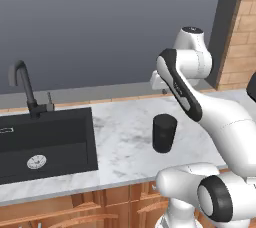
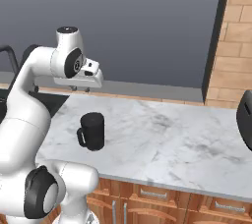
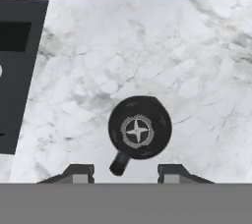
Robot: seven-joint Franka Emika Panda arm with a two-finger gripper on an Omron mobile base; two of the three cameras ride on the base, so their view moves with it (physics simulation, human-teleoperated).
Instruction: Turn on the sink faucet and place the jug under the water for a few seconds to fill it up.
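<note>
Jug [image 3: 140, 127] below and slightly ahead of the jaws [image 3: 125, 173]: that is the relation the coming move turns on. In the hand view the jaws are released, their two dark tips set wide apart, and they look straight down from well above. The jug's round mouth lies between the tip lines, a little past them, and its handle [image 3: 119, 164] points back toward the gap between the tips. The jug stands upright on the marble bench [image 1: 125, 137], so its long axis is vertical and runs along the line of the jaws' gaze. No contact yet; the hand hangs high and apart from it.

The jug sits well apart from the sink [image 1: 55, 137], which lies to its left in the left base view, with bare bench between. The faucet [image 1: 25, 89] rises at the sink's back edge, its small lever [image 1: 49, 103] just beside the base. No stream falls from the spout, so I judge the tap still off.

Count:
- one jug
- one sink, with one round drain [image 1: 36, 161]
- one faucet
- one arm, one pair of jaws

A dark rounded object [image 2: 245, 120] sits at the bench's far right, cut by the frame; I cannot tell what it is.
</note>
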